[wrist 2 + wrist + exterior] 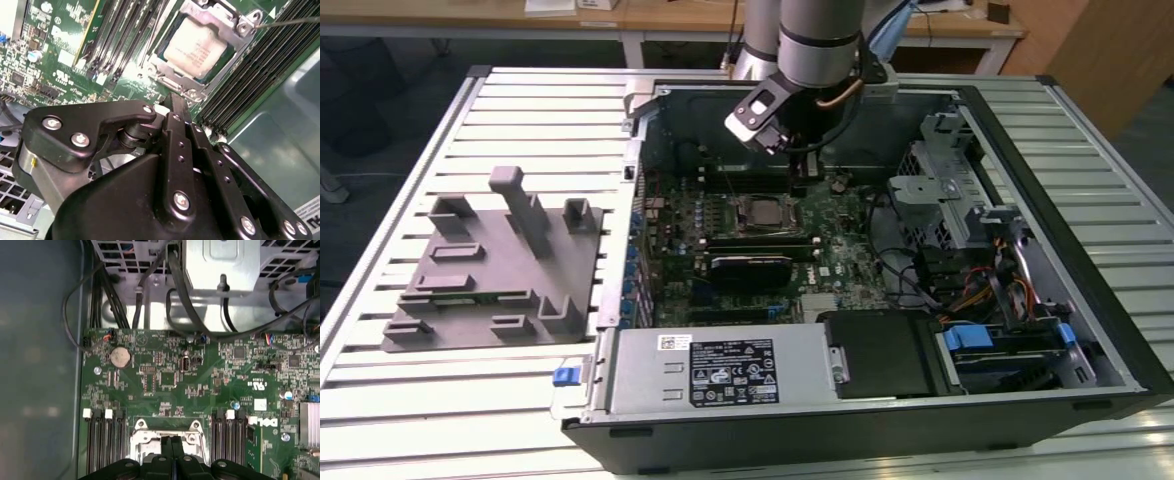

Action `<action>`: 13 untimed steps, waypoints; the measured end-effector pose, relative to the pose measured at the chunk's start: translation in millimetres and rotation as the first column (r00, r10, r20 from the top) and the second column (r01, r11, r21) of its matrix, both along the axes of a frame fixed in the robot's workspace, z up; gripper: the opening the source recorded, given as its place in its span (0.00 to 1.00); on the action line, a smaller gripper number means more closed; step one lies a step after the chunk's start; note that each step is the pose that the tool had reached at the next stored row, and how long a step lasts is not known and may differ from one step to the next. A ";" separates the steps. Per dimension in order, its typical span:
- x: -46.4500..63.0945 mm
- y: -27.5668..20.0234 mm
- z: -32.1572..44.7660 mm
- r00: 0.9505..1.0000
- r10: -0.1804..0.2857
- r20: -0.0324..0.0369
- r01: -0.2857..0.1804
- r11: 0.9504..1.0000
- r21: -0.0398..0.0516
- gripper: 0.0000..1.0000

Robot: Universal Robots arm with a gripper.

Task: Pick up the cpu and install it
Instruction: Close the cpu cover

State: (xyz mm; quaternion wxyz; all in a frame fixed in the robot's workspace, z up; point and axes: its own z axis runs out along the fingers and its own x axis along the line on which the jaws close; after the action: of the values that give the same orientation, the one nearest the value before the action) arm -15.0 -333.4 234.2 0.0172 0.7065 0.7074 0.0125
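1. The pincer (170, 439) is clenched. Its two black fingers (165, 447) press together with nothing between them.
2. The cpu (197, 47) lies flat in its metal-framed socket (235, 20), close below the pincer's tips. I cannot tell if they touch.
3. The pincer hangs low inside the open computer case (881, 435), just above the green motherboard (165, 375).
4. Long black memory slots (102, 440) run on both sides of the pincer.
5. A grey holder (494, 270) lies well apart from the pincer, outside the case, on the slatted table (400, 400).
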 end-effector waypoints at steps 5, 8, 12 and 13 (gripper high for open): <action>-8.1 0.0 -1.2 1.000 0.000 0.000 0.000 1.000 0.000 0.11; -11.0 0.0 -1.6 1.000 0.001 0.000 -0.001 1.000 0.000 0.11; -15.3 0.0 -2.1 1.000 0.001 0.000 -0.001 1.000 0.000 0.11; -17.3 0.0 -2.4 1.000 0.001 0.000 -0.001 1.000 0.000 0.11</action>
State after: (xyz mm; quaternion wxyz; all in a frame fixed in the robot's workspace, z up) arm -32.3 -333.4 231.8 0.0171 0.7063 0.7076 0.0125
